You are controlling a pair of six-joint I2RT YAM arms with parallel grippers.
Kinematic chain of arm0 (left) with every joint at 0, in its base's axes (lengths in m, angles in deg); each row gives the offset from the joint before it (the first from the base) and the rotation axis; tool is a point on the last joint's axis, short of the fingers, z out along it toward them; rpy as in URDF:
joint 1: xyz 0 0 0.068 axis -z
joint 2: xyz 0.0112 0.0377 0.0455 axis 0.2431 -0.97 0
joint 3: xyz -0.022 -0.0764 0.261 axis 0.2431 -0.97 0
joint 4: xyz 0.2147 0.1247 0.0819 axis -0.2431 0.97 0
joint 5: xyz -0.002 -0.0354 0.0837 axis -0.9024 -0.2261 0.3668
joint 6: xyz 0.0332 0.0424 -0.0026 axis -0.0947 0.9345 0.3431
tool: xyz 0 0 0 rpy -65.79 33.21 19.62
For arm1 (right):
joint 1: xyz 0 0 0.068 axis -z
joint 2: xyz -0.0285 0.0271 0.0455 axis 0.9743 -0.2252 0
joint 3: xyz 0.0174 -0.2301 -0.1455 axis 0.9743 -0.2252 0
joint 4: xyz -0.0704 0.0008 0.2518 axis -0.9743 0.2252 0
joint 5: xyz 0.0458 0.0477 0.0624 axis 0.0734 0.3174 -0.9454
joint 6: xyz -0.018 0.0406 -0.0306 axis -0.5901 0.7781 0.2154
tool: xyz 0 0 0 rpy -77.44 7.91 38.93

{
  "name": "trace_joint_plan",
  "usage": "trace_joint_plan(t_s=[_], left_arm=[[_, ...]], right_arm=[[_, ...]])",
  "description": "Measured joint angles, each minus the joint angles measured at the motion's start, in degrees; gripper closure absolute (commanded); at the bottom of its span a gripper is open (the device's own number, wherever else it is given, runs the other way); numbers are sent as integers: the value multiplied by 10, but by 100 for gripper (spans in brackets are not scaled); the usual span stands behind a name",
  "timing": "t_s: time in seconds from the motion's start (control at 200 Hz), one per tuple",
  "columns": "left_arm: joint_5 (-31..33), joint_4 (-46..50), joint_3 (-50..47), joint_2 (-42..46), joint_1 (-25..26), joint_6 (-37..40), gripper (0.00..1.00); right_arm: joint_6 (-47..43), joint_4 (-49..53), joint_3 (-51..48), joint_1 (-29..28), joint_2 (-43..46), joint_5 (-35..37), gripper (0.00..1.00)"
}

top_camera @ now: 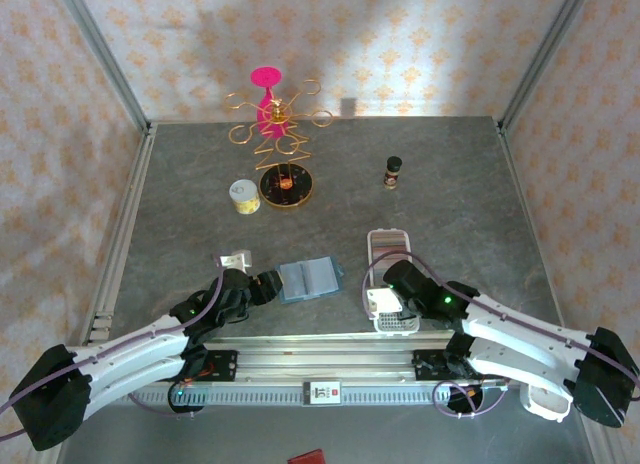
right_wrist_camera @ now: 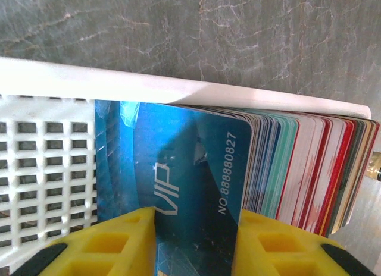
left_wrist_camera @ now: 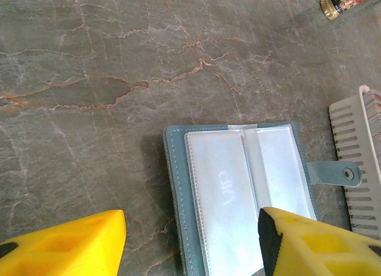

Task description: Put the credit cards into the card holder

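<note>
On the grey surface (top_camera: 450, 204) stands a white tray (right_wrist_camera: 178, 88); just left of it the card holder (left_wrist_camera: 238, 187) lies open and flat, the left fingers (left_wrist_camera: 65, 240) spread and empty over its near edge. A stack of cards (right_wrist_camera: 309, 163) stands in the tray. The right fingers (right_wrist_camera: 107, 246) flank the front blue card (right_wrist_camera: 190, 163); whether they grasp it I cannot tell.

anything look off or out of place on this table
Nothing spilled or broken. The one odd bit: the front blue VIP card sits skewed against the rest of the stack in the white tray, between the fingers of the right gripper. The card holder lies open and flat.
</note>
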Motion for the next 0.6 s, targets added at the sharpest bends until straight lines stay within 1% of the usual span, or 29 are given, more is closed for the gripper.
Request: trace_joint_plan(t_s=[0.14, 0.19, 0.35, 0.601], left_arm=[[0, -6, 0, 0, 0, 0, 38], [-2, -7, 0, -1, 0, 0, 38], [-4, -7, 0, -10, 0, 0, 38], [-4, -7, 1, -11, 0, 0, 38]], right_arm=[[2, 4, 1, 0, 13, 0, 71], [5, 7, 2, 0, 16, 0, 74], [13, 19, 10, 0, 22, 0, 79], [25, 55, 26, 0, 35, -15, 93]])
